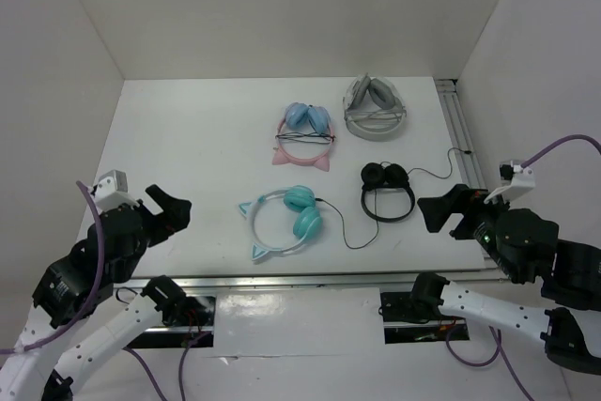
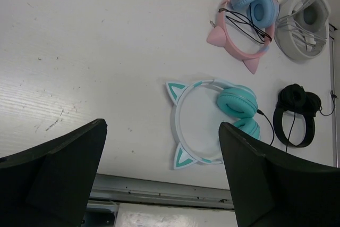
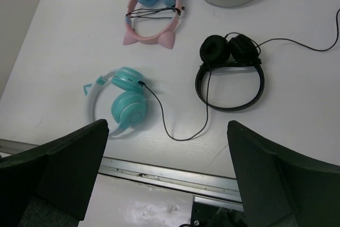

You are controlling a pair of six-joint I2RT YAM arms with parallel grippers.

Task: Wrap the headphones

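Spread left fingers (image 2: 53, 179) and right fingers (image 3: 58, 168), pinching nothing, well short of the headphones (image 1: 285, 221). Flat on the counter (image 1: 188, 138), front middle; eared band leftward, cups and cable (image 3: 162, 120) rightward. Likely nearer the left arm (image 1: 103, 251).

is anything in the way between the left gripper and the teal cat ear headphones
Nothing visible. Only bare white table lies between the open left gripper and the teal cat-ear headphones with the pale headband. Their thin black cable loops off to the right, toward the small black headphones, away from that approach.
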